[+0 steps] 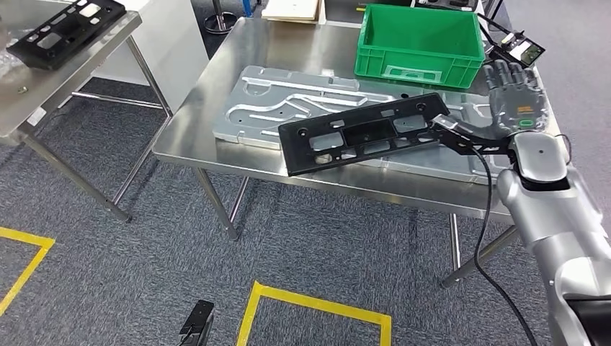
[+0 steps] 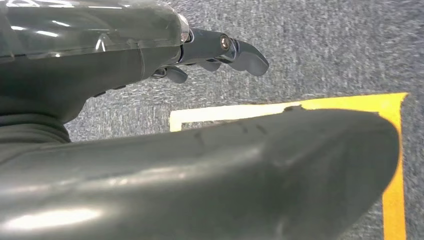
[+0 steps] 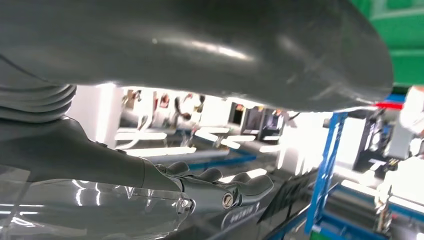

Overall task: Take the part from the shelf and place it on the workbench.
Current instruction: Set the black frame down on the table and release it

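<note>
Black part (image 1: 367,133), long and flat with cut-out openings, lies tilted across the silver metal panel (image 1: 288,101) on the steel workbench (image 1: 209,137); its near-left corner overhangs the bench's front edge. Right hand (image 1: 513,94) hovers just past the part's right end, fingers straight and spread, holding nothing; whether the thumb touches the part cannot be told. Green crate (image 1: 420,45) stands behind the panel, its contents hard to make out. A second black part (image 1: 65,29) sits on the shelf table (image 1: 43,86) at far left, cut off by the frame edge. No legible writing anywhere. Left hand (image 2: 220,52) hangs over grey carpet (image 2: 325,45) and yellow floor tape (image 2: 392,165), fingers loosely curled, nothing in them.
</note>
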You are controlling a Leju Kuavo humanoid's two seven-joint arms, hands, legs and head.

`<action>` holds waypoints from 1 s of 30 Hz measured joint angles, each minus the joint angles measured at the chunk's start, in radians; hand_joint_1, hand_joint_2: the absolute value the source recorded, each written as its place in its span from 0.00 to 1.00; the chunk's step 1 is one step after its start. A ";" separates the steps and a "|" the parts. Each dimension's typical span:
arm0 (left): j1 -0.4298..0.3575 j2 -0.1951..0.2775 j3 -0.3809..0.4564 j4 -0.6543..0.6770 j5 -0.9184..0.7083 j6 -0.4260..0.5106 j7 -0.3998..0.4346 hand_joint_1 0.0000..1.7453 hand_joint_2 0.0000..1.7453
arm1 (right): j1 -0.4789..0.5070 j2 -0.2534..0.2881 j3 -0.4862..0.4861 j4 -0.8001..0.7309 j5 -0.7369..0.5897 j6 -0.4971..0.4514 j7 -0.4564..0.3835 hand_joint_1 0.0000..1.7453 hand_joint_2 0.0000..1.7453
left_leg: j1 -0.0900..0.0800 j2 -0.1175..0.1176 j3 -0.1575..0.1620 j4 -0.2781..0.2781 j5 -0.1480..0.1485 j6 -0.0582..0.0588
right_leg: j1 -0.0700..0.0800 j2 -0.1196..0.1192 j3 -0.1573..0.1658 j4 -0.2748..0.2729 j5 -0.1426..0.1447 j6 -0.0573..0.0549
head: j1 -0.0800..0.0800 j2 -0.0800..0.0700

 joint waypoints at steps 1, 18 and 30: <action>0.001 0.000 0.002 0.000 0.000 0.001 -0.003 0.00 0.00 | -0.001 -0.010 -0.002 -0.009 0.008 -0.007 0.003 0.00 0.00 | -0.003 -0.001 0.033 -0.052 -0.008 0.005 | 0.000 -0.001 -0.004 -0.001 0.009 0.006 | 0.000 0.000; 0.011 -0.007 0.042 0.000 0.009 0.006 -0.020 0.00 0.00 | 0.095 -0.192 -0.141 -0.165 -0.071 -0.121 -0.008 0.00 0.00 | -0.007 0.000 -0.119 -0.094 0.155 0.027 | 0.006 0.001 0.171 -0.032 -0.136 0.028 | -0.001 0.000; 0.014 -0.006 0.060 0.000 0.003 0.018 -0.018 0.00 0.00 | 0.433 -0.271 -0.352 -0.270 -0.220 -0.227 -0.071 0.00 0.00 | -0.002 -0.003 -0.021 0.049 0.013 0.009 | -0.002 -0.011 0.022 -0.028 -0.003 0.010 | 0.000 0.000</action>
